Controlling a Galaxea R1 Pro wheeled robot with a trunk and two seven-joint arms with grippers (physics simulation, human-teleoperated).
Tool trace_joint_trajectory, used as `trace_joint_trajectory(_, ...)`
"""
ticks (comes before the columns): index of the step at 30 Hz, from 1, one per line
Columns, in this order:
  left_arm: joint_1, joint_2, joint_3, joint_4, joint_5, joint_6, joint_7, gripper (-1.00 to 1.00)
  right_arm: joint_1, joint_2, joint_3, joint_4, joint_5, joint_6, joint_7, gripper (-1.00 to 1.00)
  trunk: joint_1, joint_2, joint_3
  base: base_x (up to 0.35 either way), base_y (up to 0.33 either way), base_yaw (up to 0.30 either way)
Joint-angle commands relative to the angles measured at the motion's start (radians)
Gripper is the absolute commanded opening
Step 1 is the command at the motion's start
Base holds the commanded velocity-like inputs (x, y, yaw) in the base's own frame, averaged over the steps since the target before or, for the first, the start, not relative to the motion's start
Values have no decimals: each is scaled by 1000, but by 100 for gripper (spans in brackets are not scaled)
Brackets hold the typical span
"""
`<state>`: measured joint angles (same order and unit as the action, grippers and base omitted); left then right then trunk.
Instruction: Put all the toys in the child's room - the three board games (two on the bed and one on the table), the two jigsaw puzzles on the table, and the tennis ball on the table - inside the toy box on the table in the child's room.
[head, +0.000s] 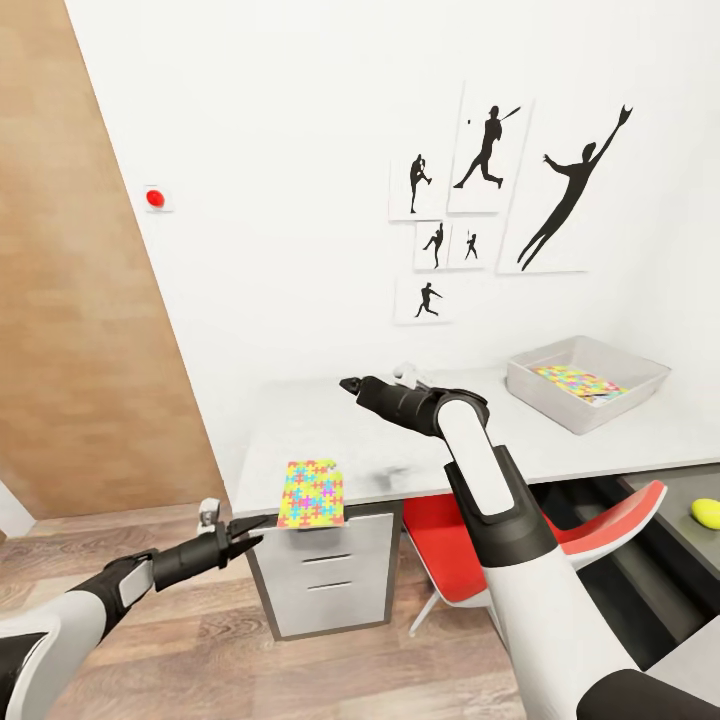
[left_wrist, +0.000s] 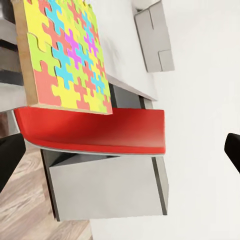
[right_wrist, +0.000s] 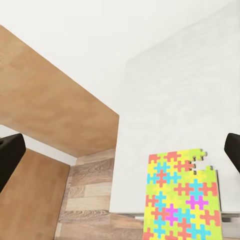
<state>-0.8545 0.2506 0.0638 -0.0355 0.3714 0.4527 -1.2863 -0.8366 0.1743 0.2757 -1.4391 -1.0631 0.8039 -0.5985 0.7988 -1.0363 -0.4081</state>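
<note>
My table (head: 330, 425) has a smooth, matt pale top. The jigsaw puzzle (head: 311, 493) looks like printed cardboard. The chair (head: 600, 520) is glossy red plastic, the floor (head: 200, 640) is wood planks, and the toy box (head: 560, 405) is slightly translucent plastic.

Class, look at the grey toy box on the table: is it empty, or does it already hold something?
Not empty. The toy box already holds one jigsaw puzzle lying flat on its bottom. Another puzzle lies outside it, overhanging the table's front edge.

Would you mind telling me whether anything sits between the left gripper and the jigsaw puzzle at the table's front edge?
Nothing visible does. The left gripper sits just left of the jigsaw puzzle, which overhangs the table edge, with open air between them. The red chair lies further right, under the table.
</note>
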Motion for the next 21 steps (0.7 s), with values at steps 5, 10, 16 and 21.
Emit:
trace_joint_trajectory(5, 7, 4, 30, 1, 11, 14, 0, 100, -1, 0, -1, -1, -9, 1, -10, 100, 0, -1, -1, 0, 0, 0)
trace_joint_trajectory(10, 9, 5, 36, 1, 17, 18, 6, 100, -1, 0, -1, -1, -9, 1, -10, 100, 0, -1, -1, 0, 0, 0)
trace_joint_trajectory(16, 9, 6, 39, 0, 19, 20, 12, 100, -1, 0, -1, -2, -10, 1, -9, 100, 23, -43, -20, 0, 0, 0)
trace_joint_trajectory(21, 9, 4, 40, 0, 20, 20, 14, 100, -1, 0, -2, -5, -11, 1, -8, 100, 38, -71, -33, 0, 0, 0)
